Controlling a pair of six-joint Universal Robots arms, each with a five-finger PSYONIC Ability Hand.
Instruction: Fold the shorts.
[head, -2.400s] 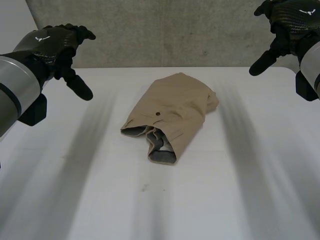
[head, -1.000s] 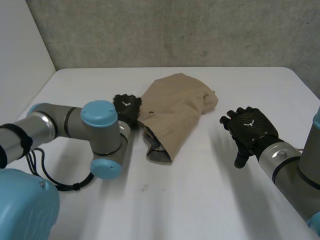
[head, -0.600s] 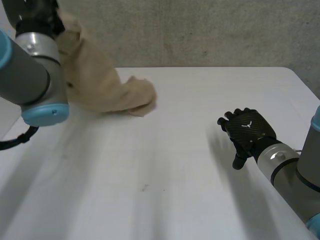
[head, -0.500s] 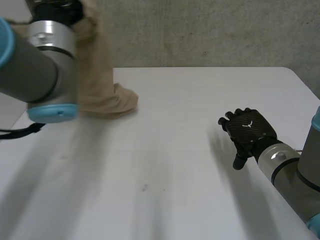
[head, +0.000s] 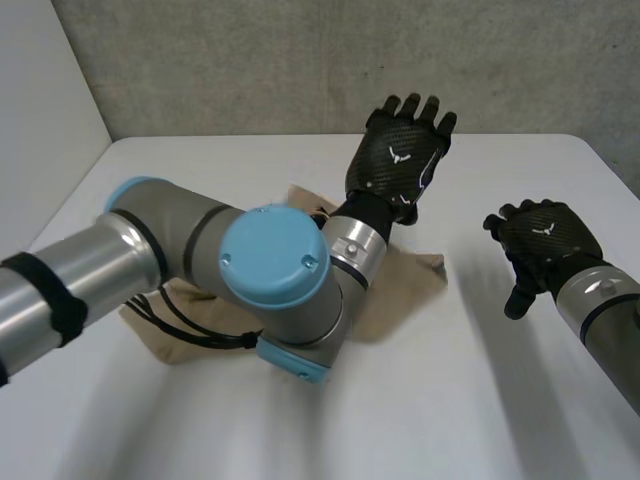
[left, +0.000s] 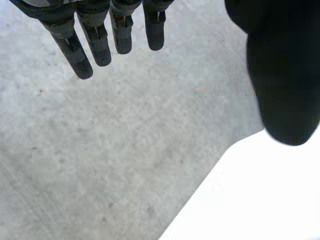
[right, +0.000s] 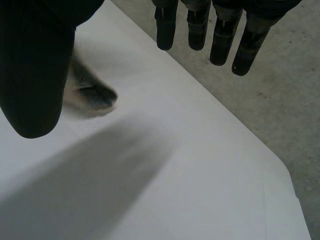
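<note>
Left hand (head: 398, 160) hovering over far side of shorts (head: 405, 290), fingers spread wide, holding nothing. Right hand (head: 545, 238) hanging loose and empty, well off shorts' right side. Shorts lying rumpled on table (head: 480, 400), partly under left arm (head: 200, 270). Guessing light, floppy, not slippery; grabbing an edge or corner is probably working better than pinching the middle.

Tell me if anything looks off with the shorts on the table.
Yes. The shorts lie rumpled and spread out, not folded, partly under the left arm. The left hand is raised open above them, holding nothing; the right hand hovers open beside them.
</note>
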